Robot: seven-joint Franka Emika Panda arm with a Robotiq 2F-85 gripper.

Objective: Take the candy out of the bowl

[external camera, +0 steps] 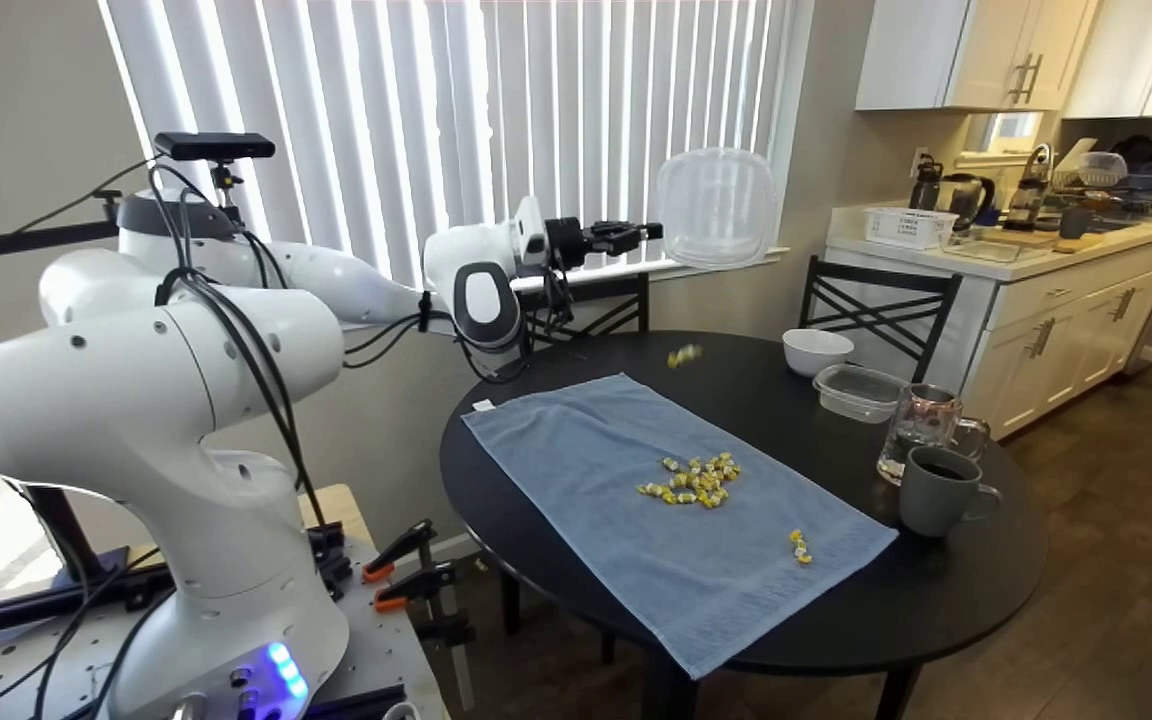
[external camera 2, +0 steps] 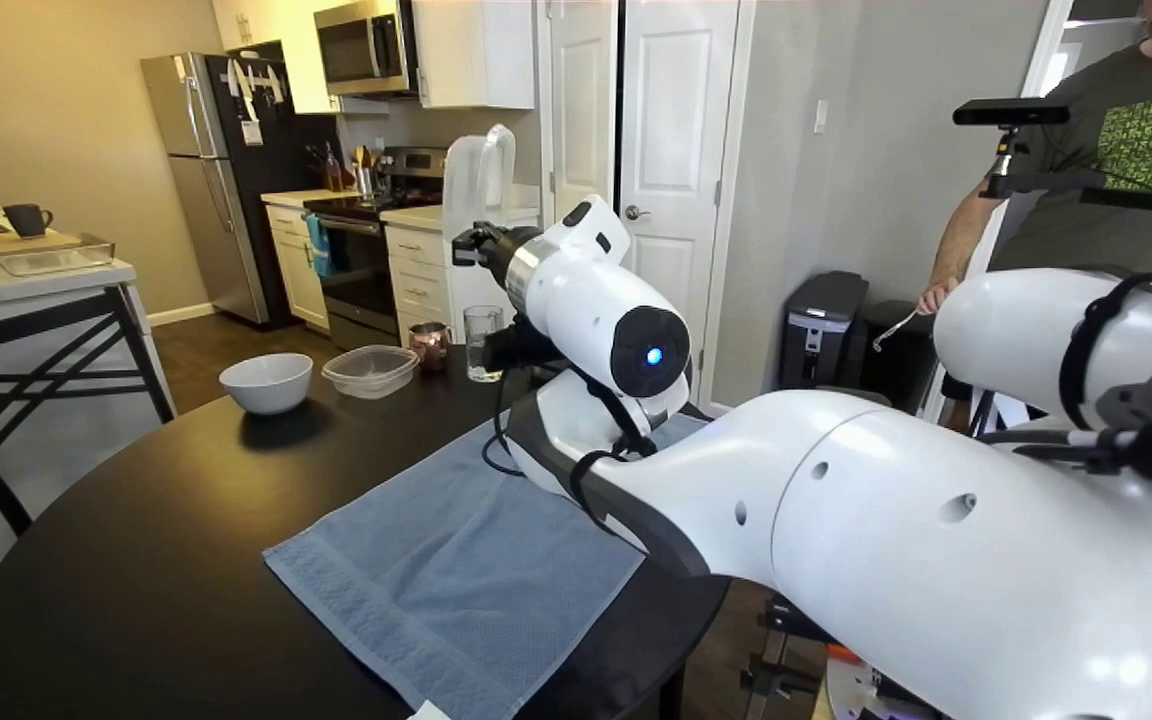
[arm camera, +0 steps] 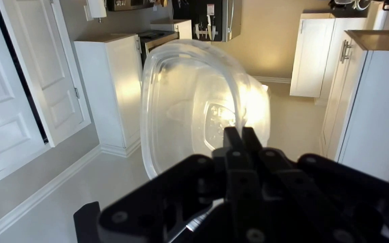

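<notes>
My gripper [arm camera: 240, 132] is shut on the rim of the clear bowl [arm camera: 174, 111] and holds it high above the table. The clear bowl is tipped on its side, in both exterior views [external camera: 721, 205] [external camera 2: 471, 185]. In the wrist view I see into it; bright glare blurs its bottom, and I make out no candy there. The candy [external camera: 704, 482] lies in a loose heap of small yellow pieces on the blue towel [external camera: 576, 440]. A few pieces lie apart near the towel's right end. A blurred yellow piece [external camera: 684, 355] shows over the table's far part.
The round black table [external camera: 616, 352] also bears a white bowl [external camera: 816, 350], a second clear container [external camera: 858, 392], a glass mug [external camera: 906, 435] and a grey mug [external camera: 939, 490]. Window blinds [external camera: 576, 110] stand behind the arm. A person [external camera 2: 1116, 180] stands behind the robot.
</notes>
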